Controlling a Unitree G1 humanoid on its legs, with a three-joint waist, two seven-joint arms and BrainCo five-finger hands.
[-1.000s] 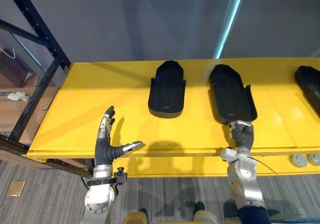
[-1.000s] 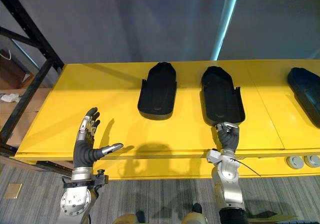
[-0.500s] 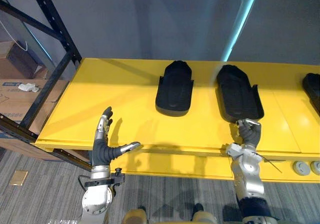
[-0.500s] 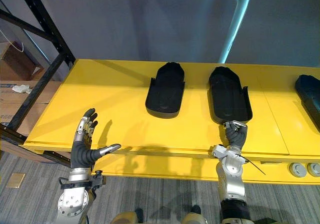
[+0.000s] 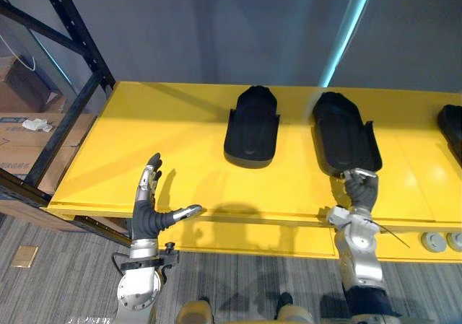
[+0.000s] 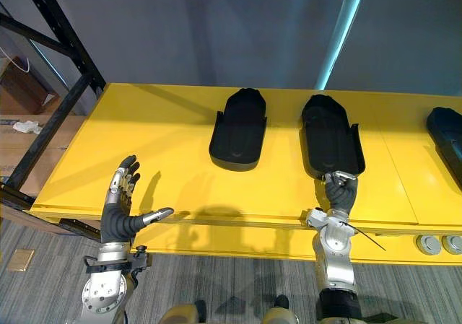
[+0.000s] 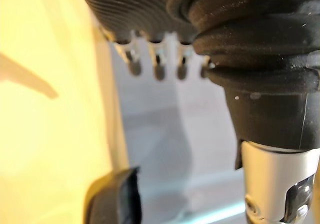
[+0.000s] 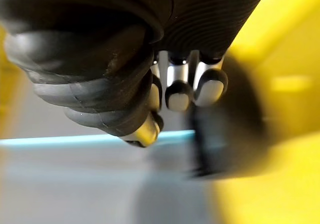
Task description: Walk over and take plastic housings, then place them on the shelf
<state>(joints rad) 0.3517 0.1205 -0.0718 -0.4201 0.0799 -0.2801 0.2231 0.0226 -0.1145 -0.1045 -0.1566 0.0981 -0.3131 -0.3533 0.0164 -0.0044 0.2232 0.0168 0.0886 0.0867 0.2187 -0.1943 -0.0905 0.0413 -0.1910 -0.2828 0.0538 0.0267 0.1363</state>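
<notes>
1. The left hand (image 5: 149,207) hovers over the front edge of the yellow shelf (image 5: 166,136), fingers spread wide (holding nothing).
2. The right hand (image 5: 359,188) curls closed at the near end of the centre housing (image 5: 343,133), holding nothing.
3. The left housing (image 5: 251,125) lies on the shelf just beside it, not touching.

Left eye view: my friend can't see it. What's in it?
The robot's right hand is curled, empty, at the near end of a black plastic housing lying on a yellow shelf. Its left hand is open over the shelf's front edge; a second housing lies beside the first.
</notes>
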